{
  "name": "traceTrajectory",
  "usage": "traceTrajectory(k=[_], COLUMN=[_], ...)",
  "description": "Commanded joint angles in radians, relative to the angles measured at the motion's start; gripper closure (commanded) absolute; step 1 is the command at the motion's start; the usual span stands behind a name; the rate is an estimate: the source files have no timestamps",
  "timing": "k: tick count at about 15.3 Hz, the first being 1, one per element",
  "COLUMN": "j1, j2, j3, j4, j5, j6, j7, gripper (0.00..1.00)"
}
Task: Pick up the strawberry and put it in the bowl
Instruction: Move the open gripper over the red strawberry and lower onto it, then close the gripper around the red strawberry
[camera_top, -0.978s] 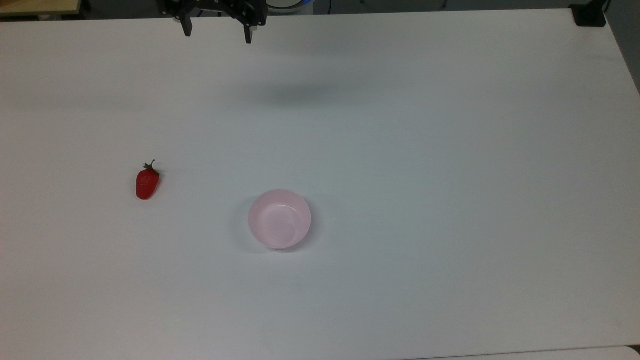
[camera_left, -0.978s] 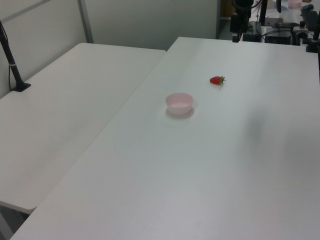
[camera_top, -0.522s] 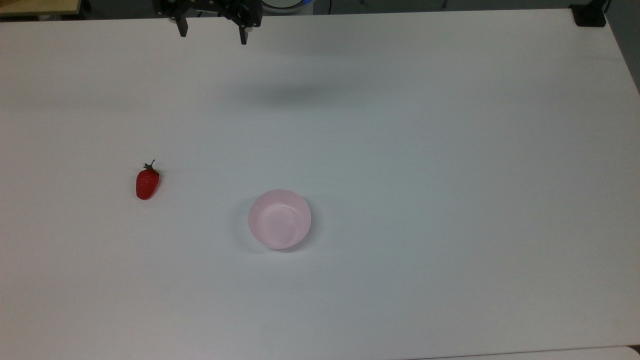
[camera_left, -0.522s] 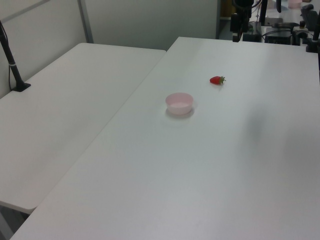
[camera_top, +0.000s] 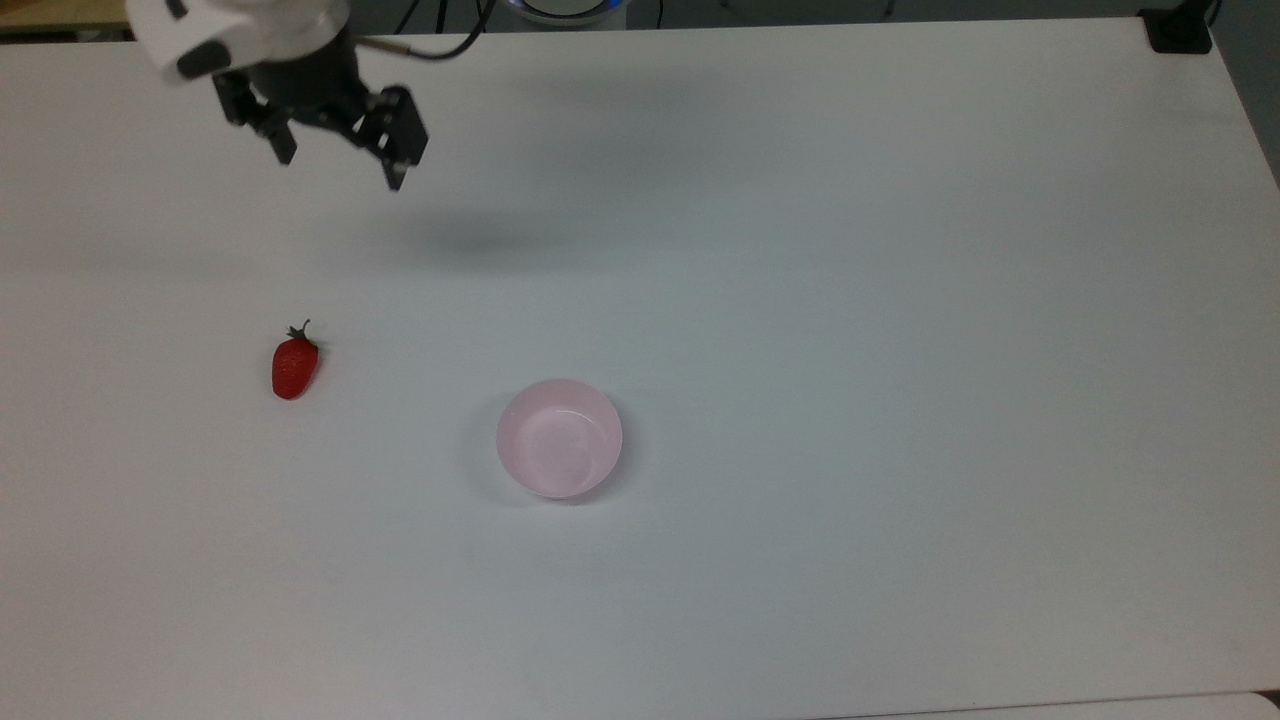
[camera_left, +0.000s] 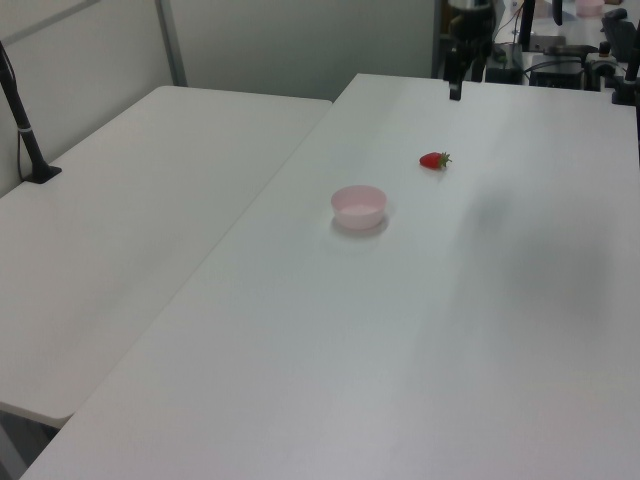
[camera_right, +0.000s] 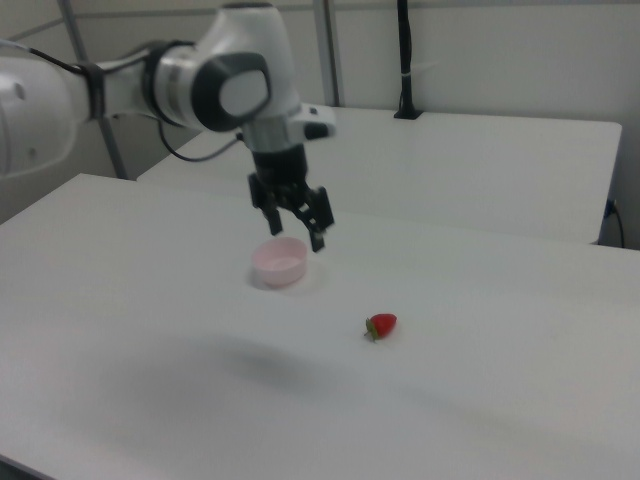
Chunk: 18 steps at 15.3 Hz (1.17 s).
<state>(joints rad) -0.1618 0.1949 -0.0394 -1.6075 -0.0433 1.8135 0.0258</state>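
On the white counter in the top view, the strawberry lies on its side toward the top view's left, stem cap pointing up the picture; the pale pink bowl sits well apart from it, lower and to the top view's right, with nothing in it; the tool hangs above the counter near the upper left, its two dark fingers spread wide and holding nothing. In the left view the strawberry rests beyond the bowl and to the left view's right; the tool shows at the far edge. In the right view the tool hovers open in front of the bowl, clear of the counter; the strawberry lies nearer, to the right view's right.
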Motion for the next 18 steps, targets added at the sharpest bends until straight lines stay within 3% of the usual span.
traceTrajectory(k=[1, 4, 11, 18], j1=[-0.050, -0.079, -0.085, -0.081], j2=[0.116, 0.199, 0.325, 0.368], j3=[-0.004, -0.004, -0.004, -0.002], j4=[0.008, 0.008, 0.008, 0.008], j5=[0.020, 0.011, 0.002, -0.058], j6=[0.128, 0.246, 0.430, 0.487], j7=[0.067, 0.141, 0.152, 0.172], gripper=[0.00, 0.03, 0.12, 0.31])
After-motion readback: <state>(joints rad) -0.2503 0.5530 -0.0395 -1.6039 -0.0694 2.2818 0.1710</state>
